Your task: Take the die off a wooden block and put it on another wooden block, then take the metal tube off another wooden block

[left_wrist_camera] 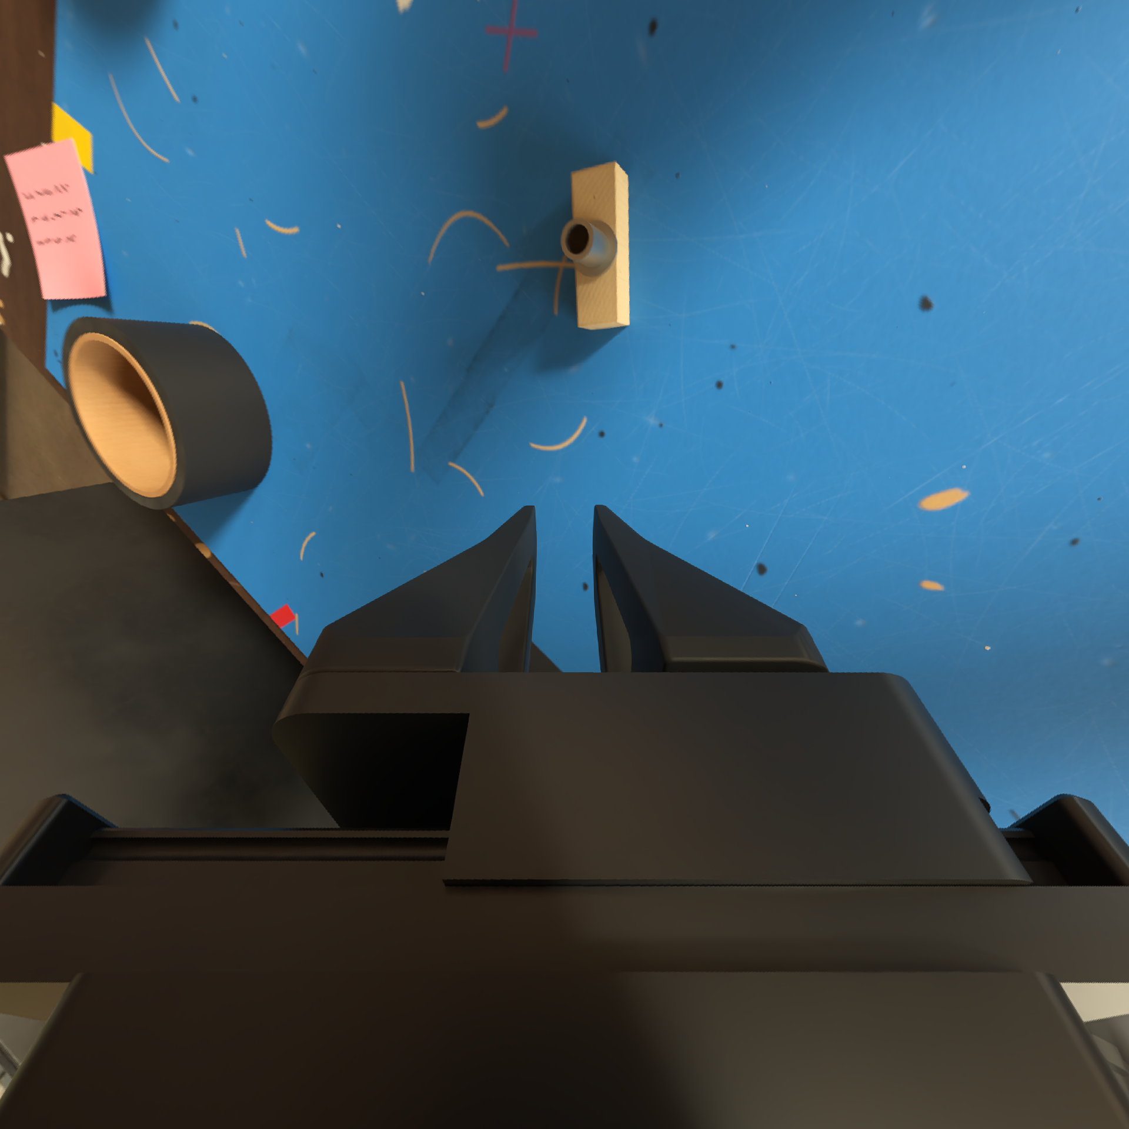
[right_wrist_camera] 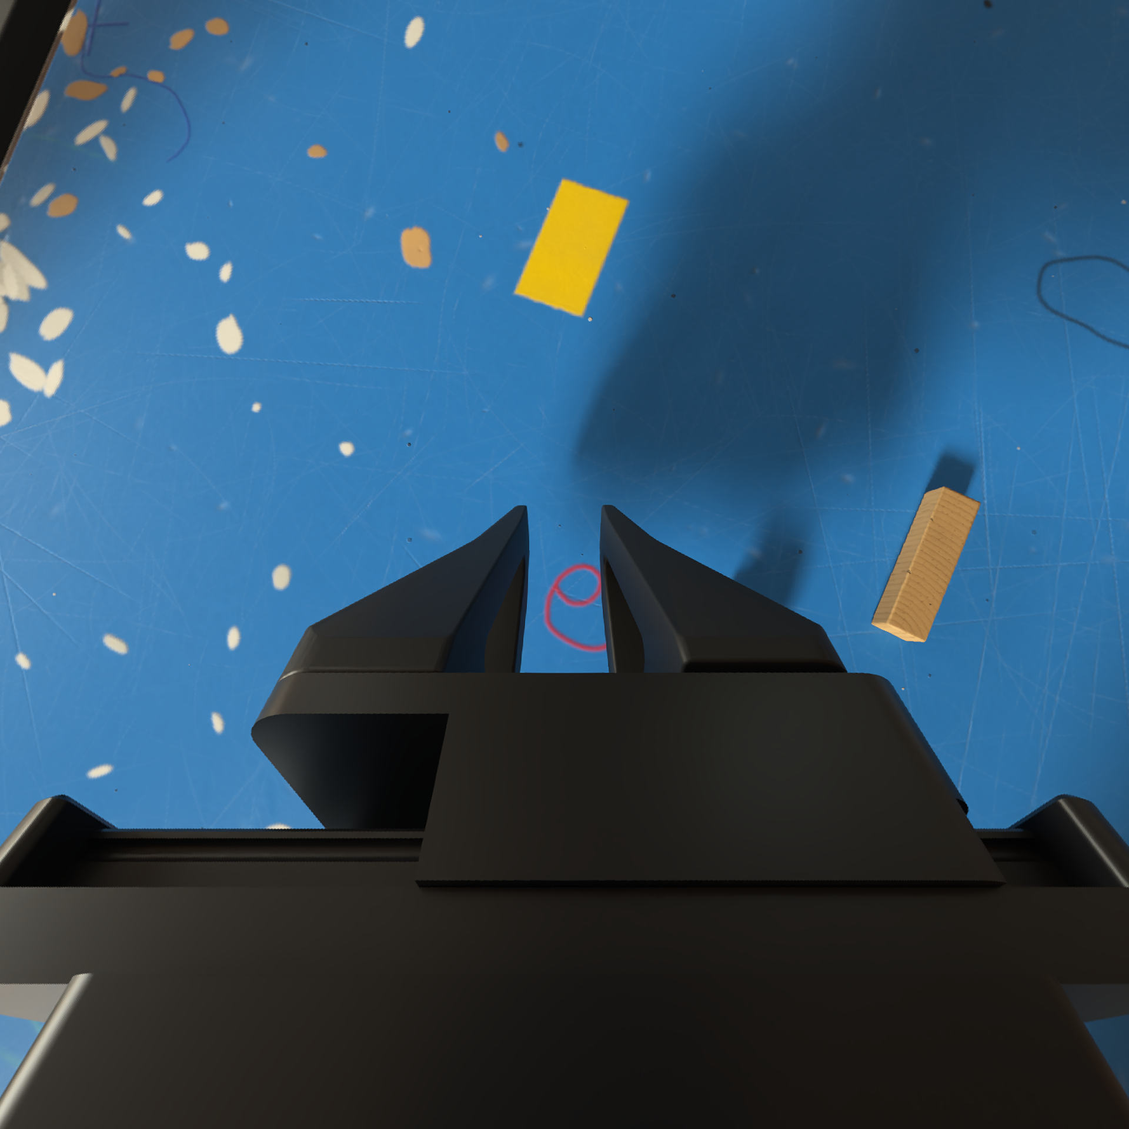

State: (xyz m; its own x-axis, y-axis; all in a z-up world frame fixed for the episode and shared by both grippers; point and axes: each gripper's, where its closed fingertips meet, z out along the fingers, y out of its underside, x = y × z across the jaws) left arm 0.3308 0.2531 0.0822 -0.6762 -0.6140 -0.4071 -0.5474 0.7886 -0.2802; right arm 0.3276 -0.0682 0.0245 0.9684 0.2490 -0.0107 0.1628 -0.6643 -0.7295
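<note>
Nearest the lens in the left wrist view is the black body of the left gripper [left_wrist_camera: 564,510], filling the lower half of the frame; its two dark fingers point up the frame with a narrow gap between them, and nothing is held there. Above the fingertips, in the upper middle of the frame, a pale wooden block [left_wrist_camera: 602,253] lies flat on the blue table [left_wrist_camera: 855,244]. On its left edge stands the metal tube [left_wrist_camera: 588,244] — short, grey, with a dark open bore facing the camera and a wider flared base. Well apart, at the left edge, a roll of dark tape [left_wrist_camera: 165,412] with a tan core rests on the table, and above it lies a pink note [left_wrist_camera: 61,220].

In the right wrist view the right gripper [right_wrist_camera: 563,510] likewise fills the lower frame, fingers a little apart and empty. A red scribble [right_wrist_camera: 571,608] shows between them on the table. At the right, a second wooden block [right_wrist_camera: 925,565] — light brown, long, with nothing on it — lies tilted in the frame. A yellow rectangle [right_wrist_camera: 572,247] sits flat in the upper middle. The die is not visible in either view.
</note>
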